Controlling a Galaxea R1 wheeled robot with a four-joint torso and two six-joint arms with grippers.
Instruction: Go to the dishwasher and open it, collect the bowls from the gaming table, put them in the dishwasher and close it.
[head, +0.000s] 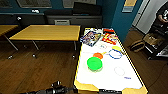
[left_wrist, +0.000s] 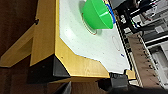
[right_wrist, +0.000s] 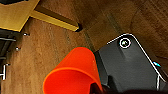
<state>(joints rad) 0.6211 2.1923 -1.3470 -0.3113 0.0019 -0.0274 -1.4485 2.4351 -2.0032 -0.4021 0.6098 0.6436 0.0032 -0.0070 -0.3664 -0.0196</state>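
Your green bowl (head: 94, 63) sits upright on the gaming table (head: 105, 80), near its close end, easy to reach; your right gripper seems to hold an orange bowl (right_wrist: 72, 72); your left gripper's (head: 58, 89) grip I cannot tell.
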